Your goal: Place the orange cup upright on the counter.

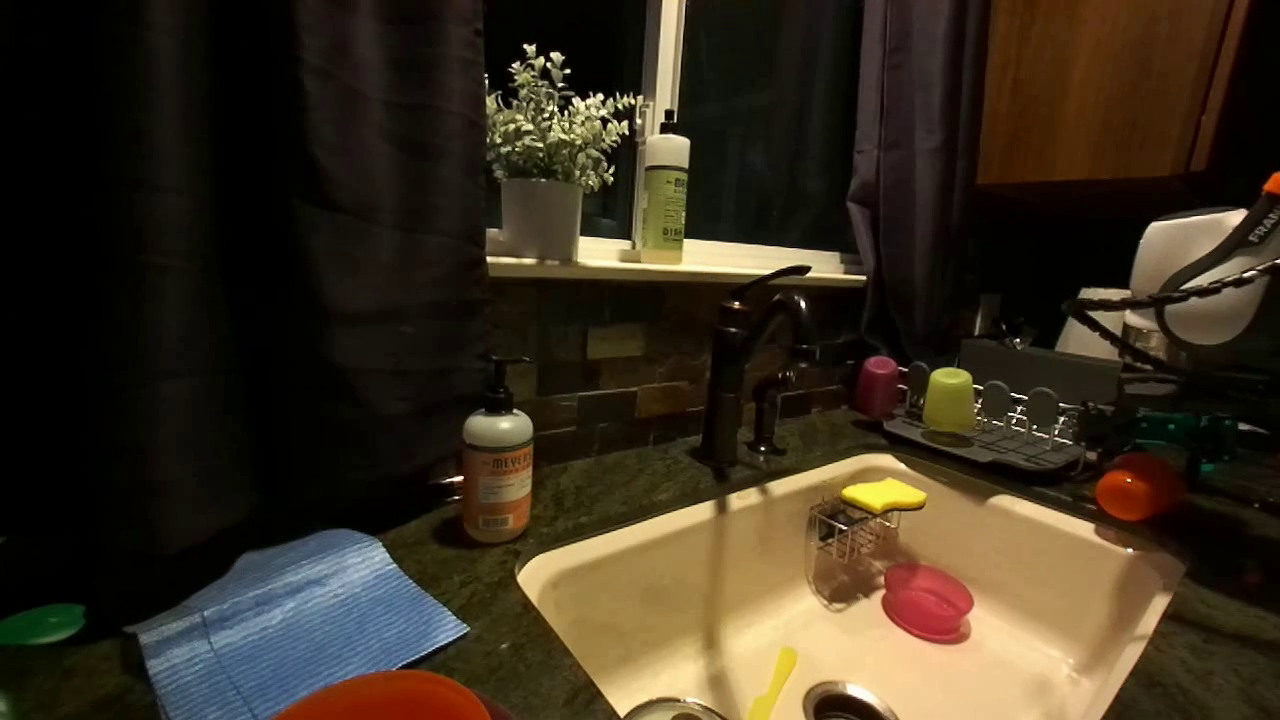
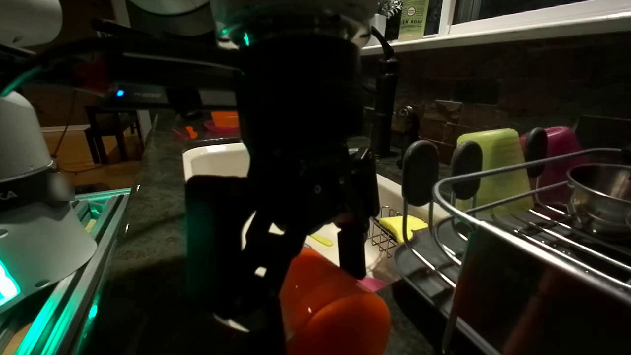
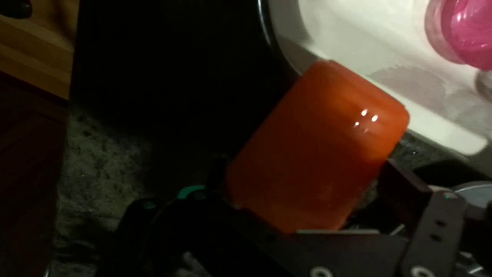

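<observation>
The orange cup [image 3: 315, 142] lies on its side, slanting between the fingers of my gripper [image 3: 305, 169] in the wrist view. It seems to rest on the dark speckled counter [image 3: 100, 165] beside the sink's rim; which end is the mouth I cannot tell. In an exterior view the cup [image 1: 1140, 487] shows at the far right, past the sink. Another exterior view has the dark gripper [image 2: 315, 301] pointing down over the cup [image 2: 340, 308]. The jaws stand wide, one on each side of it, and a gap shows along the right finger [image 3: 401, 179]. Darkness hides much of the left finger.
The cream sink [image 1: 700, 570] is right beside the cup and holds a pink dish [image 1: 930, 605]. Close by stands the dish rack [image 2: 443, 301] with a yellow-green cup [image 2: 493, 167]. A tall faucet [image 1: 725, 390] rises behind the sink. The counter's edge drops off at left in the wrist view.
</observation>
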`<state>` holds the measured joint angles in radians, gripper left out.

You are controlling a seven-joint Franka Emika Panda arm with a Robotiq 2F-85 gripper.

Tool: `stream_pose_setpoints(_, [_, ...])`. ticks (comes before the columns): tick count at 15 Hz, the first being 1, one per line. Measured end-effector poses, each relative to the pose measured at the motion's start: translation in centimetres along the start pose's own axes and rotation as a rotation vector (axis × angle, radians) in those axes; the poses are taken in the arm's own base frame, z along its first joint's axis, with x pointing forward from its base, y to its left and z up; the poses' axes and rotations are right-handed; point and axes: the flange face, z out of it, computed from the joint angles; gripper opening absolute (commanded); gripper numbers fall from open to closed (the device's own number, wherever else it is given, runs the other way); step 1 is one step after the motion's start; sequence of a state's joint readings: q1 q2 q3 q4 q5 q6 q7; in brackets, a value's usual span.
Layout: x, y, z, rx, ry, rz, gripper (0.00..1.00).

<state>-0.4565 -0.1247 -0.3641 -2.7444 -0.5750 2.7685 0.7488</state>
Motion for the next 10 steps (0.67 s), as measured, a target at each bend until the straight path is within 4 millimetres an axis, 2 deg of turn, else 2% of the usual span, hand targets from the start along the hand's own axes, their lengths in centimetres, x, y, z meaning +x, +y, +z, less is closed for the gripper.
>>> stream_pose_setpoints(10, [-0.03, 0.04, -0.66, 0.019, -0.068, -0.125, 1.00])
